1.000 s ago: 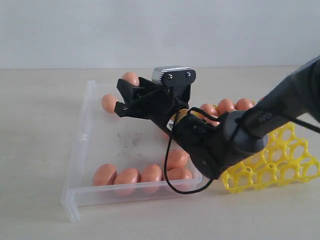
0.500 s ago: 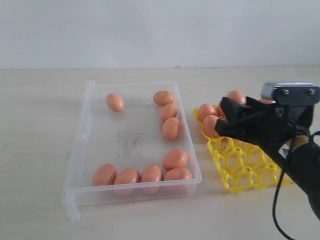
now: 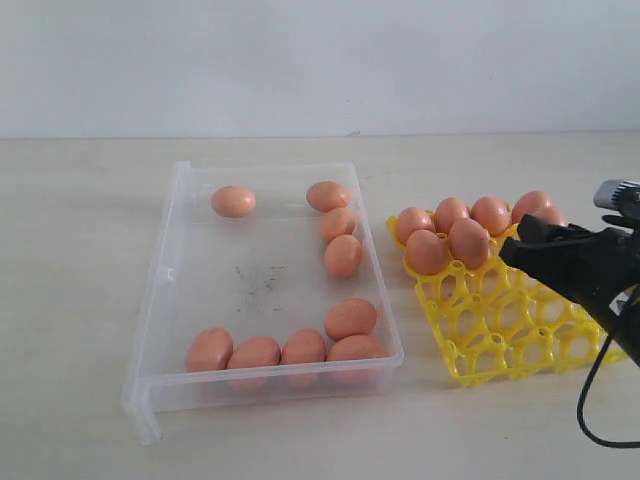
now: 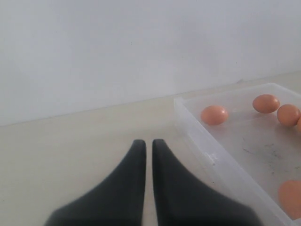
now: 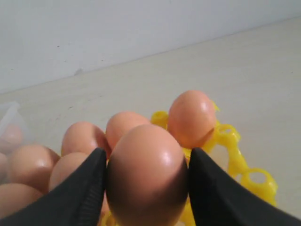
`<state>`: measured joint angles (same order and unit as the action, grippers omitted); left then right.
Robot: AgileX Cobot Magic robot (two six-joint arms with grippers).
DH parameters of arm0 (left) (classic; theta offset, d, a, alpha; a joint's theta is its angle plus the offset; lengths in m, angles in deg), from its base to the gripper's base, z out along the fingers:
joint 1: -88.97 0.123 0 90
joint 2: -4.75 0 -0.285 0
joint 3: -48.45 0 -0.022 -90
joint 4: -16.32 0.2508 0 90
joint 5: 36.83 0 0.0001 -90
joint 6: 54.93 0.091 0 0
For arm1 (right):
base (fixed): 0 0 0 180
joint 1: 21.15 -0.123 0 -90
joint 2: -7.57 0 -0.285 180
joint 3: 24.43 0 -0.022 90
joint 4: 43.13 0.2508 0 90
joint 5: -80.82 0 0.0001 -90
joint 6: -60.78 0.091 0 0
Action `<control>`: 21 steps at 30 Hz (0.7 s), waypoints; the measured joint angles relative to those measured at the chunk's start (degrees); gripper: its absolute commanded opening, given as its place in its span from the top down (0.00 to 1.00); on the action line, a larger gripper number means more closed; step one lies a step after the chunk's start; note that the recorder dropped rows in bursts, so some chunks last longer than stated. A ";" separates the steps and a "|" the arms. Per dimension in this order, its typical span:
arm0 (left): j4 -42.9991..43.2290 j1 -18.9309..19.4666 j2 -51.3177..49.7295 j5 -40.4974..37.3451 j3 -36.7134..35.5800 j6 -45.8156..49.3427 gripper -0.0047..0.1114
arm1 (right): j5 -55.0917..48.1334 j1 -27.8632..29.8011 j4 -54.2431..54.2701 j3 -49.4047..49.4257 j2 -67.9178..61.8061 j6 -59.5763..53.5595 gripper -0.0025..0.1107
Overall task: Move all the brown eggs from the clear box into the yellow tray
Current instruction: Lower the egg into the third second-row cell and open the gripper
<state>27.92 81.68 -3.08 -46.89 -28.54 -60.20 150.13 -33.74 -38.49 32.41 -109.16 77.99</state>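
The clear box [image 3: 170,270] holds several brown eggs [image 3: 254,354]: a row along its front wall, a group by its right wall and one alone [image 3: 233,201] at the back left. To its right, the yellow tray [image 3: 500,340] carries several eggs [image 3: 451,213] in its back rows. My right gripper [image 3: 515,248] hangs over the tray's right part. In the right wrist view that gripper [image 5: 147,155] is shut on a brown egg [image 5: 146,179], just above the tray's cups. My left gripper [image 4: 146,143] is shut and empty, over bare table beside the box wall [image 4: 211,155].
A pale wall [image 3: 320,60] runs behind the light tabletop [image 3: 70,300]. The right arm's black cable [image 3: 590,400] loops down near the tray's front right corner. The tray's front cups [image 3: 480,350] hold nothing.
The right gripper has swung from above the clear box rightward to the yellow tray, carrying an egg. The lone egg at the box's back left has rolled slightly right.
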 measured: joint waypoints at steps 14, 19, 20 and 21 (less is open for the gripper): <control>0.00 0.00 0.00 0.00 0.00 0.00 0.93 | -0.01 0.38 -5.07 -5.39 -4.52 -1.24 0.98; 0.00 0.00 0.00 0.00 0.00 0.00 0.93 | -0.01 0.38 -5.07 -5.49 -4.65 -2.02 0.98; 0.00 0.00 0.00 0.00 0.00 0.00 0.93 | -0.01 0.38 -5.07 -5.49 -4.90 -2.02 0.98; 0.00 0.00 0.00 0.00 0.00 0.00 0.93 | -0.01 0.38 -5.07 -5.49 -5.25 -2.02 0.98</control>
<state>27.92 81.68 -3.08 -46.89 -28.54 -60.20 150.12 -33.36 -43.55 26.92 -114.41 75.97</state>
